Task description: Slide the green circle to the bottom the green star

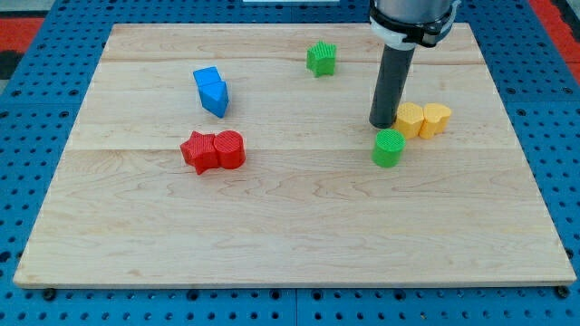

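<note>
The green circle (389,148) is a short green cylinder standing right of the board's middle. The green star (321,58) sits near the view's top, up and to the left of the circle. My tip (381,124) comes down from the view's top as a dark rod and ends just above the green circle's top-left edge, very close to it or touching it. Two yellow blocks lie directly to the right of my tip.
A yellow block (410,119) and a yellow heart-like block (436,119) sit side by side right of the rod. A blue block (212,91) lies upper left. A red star (197,151) and red cylinder (229,149) touch at the left. The wooden board (290,244) rests on a blue pegboard.
</note>
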Motion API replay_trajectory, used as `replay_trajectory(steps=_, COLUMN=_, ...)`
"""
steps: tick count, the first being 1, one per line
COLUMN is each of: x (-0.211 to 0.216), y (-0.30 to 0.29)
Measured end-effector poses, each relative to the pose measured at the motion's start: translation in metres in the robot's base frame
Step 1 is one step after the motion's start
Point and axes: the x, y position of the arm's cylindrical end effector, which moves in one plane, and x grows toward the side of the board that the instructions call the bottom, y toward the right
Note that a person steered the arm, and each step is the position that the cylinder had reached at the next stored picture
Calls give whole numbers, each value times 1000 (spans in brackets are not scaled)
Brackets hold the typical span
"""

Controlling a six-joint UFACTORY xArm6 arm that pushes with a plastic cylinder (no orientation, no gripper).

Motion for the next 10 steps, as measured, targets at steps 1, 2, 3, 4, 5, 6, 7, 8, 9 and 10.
replay_trajectory(steps=1, x=7, y=-49)
replay_trajectory(steps=2, x=39, y=-74)
replay_trajectory(steps=3, x=84, y=-69)
replay_trajectory(steps=4, x=92, y=-14)
replay_trajectory(steps=5, x=77, y=51)
replay_trajectory(steps=6, x=65, y=47)
replay_trajectory(steps=7, x=62, y=-1)
replay_trajectory(steps=8, x=51, y=-40)
replay_trajectory(steps=9, x=40, y=-50)
replay_trajectory(steps=10, x=39, y=-50)
